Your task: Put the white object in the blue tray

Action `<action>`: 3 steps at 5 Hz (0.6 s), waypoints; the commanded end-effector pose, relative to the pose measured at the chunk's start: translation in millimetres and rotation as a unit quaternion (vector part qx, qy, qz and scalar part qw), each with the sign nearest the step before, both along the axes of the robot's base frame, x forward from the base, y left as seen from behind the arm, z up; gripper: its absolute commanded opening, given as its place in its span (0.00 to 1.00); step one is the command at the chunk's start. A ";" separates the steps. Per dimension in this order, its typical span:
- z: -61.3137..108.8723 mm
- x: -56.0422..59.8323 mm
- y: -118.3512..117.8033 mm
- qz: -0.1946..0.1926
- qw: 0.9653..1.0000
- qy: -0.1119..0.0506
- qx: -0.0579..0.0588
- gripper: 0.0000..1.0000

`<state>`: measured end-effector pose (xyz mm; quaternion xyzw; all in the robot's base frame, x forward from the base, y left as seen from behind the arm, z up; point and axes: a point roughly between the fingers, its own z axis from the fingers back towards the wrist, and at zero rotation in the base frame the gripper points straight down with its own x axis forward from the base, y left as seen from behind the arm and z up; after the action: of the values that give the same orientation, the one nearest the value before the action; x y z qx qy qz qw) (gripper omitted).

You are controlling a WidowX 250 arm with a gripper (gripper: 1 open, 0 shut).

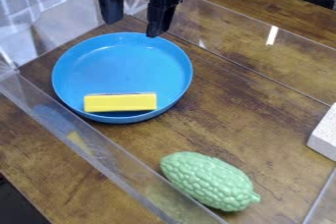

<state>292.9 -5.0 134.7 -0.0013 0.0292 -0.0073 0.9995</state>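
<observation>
The blue tray lies at the left of the wooden table and holds a yellow rectangular bar near its front rim. The white object is a flat-sided block at the right edge of the view, partly cut off. My gripper hangs at the top, over the tray's far rim, pointing down. Its two black fingers stand apart with nothing between them, so it is open. It is far from the white object.
A green bumpy gourd-shaped object lies at the front, right of centre. Clear plastic walls run along the front left and across the back of the table, boxing in the workspace.
</observation>
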 end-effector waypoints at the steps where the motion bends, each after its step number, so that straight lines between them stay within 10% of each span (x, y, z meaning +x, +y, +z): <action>1: -6.7 -1.1 -8.6 -0.014 1.000 0.011 -0.002 1.00; 3: -11.5 -10.7 -84.1 -0.126 0.992 0.024 -0.010 1.00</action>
<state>274.8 -89.3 108.4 -0.0053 0.0814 -0.1344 0.9876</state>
